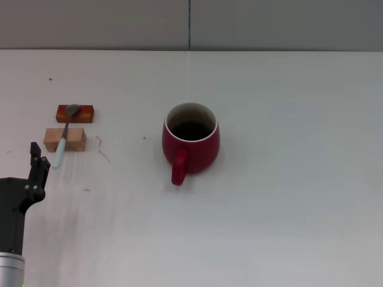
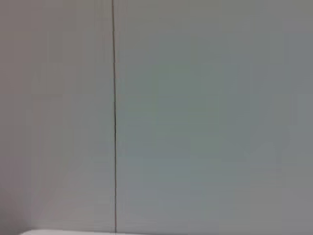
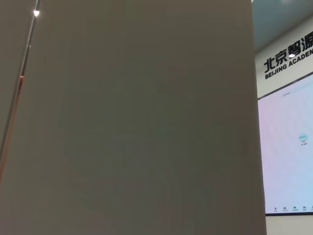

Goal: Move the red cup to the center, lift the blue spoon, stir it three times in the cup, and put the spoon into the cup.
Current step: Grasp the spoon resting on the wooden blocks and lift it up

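Observation:
The red cup (image 1: 192, 148) stands upright near the middle of the white table (image 1: 287, 179), its handle pointing toward me. The blue spoon (image 1: 63, 136) lies at the left, its grey bowl on a reddish-brown block (image 1: 84, 113) and its pale blue handle across a tan block (image 1: 75, 139), with the tip jutting out above the table. My left gripper (image 1: 38, 164) hovers at the lower left, just in front of the spoon's handle tip and apart from it. The right gripper is out of view. Both wrist views show mostly a wall.
Small chips and specks (image 1: 100, 146) lie on the table between the blocks and the cup. A grey wall (image 1: 269, 24) runs along the table's far edge.

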Robot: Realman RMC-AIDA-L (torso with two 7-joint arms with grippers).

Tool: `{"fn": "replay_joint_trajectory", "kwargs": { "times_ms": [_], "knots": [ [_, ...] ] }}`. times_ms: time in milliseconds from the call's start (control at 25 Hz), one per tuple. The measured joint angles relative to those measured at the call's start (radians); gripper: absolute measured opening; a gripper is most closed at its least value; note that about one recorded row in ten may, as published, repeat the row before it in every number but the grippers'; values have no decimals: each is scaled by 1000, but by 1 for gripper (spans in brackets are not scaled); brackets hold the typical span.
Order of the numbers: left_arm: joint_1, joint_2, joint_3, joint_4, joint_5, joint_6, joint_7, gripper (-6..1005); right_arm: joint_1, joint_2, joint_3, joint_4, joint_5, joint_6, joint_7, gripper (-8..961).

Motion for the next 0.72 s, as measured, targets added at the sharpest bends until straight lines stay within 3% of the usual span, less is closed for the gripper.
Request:
{"fn": "replay_joint_trajectory", "kwargs": {
  "times_ms": [720],
  "knots": [
    [-6,4,12,-97,1,-141,134,792,12,-11,1,3,1,28,-2,542]
  ]
}}
